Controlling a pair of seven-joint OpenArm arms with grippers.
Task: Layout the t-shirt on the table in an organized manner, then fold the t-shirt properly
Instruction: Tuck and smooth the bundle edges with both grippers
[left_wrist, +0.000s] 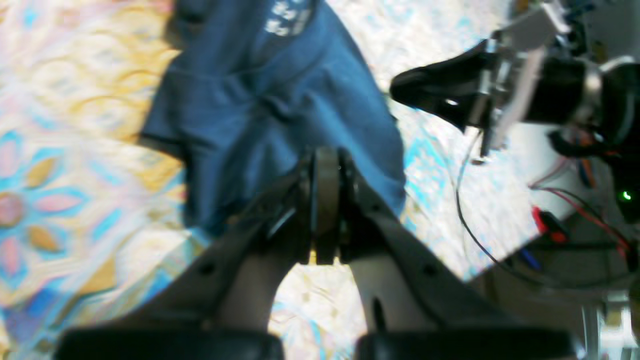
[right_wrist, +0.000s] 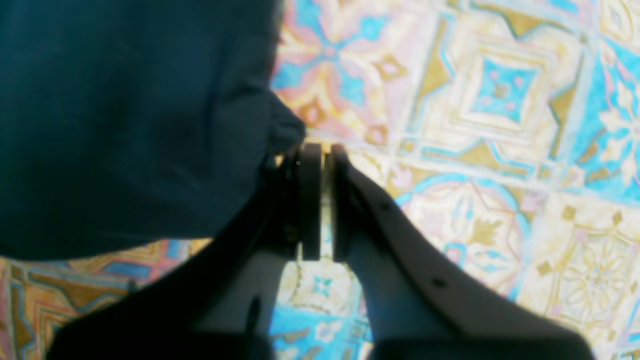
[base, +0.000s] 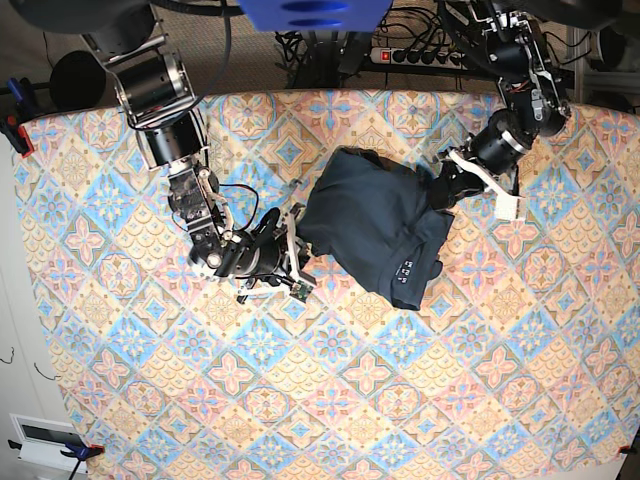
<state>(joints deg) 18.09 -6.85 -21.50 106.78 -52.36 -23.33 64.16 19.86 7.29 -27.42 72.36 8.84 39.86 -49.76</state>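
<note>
The dark navy t-shirt (base: 375, 225) lies bunched on the patterned table (base: 330, 400), its white neck label (base: 408, 268) facing up. My left gripper (base: 443, 192) is at the shirt's right edge. In the left wrist view its jaws (left_wrist: 327, 160) are shut with the shirt (left_wrist: 260, 100) spread around the tips. My right gripper (base: 297, 222) is at the shirt's left edge. Its jaws (right_wrist: 320, 150) are nearly together, and a bunched corner of the shirt (right_wrist: 125, 125) sits at the tips. The right gripper (left_wrist: 405, 90) also shows in the left wrist view.
A power strip (base: 415, 55) and cables lie beyond the table's far edge. Loose wires (left_wrist: 550, 200) hang off the table edge beside the right arm. The table cloth (right_wrist: 500, 125) stretches far around the shirt on every side.
</note>
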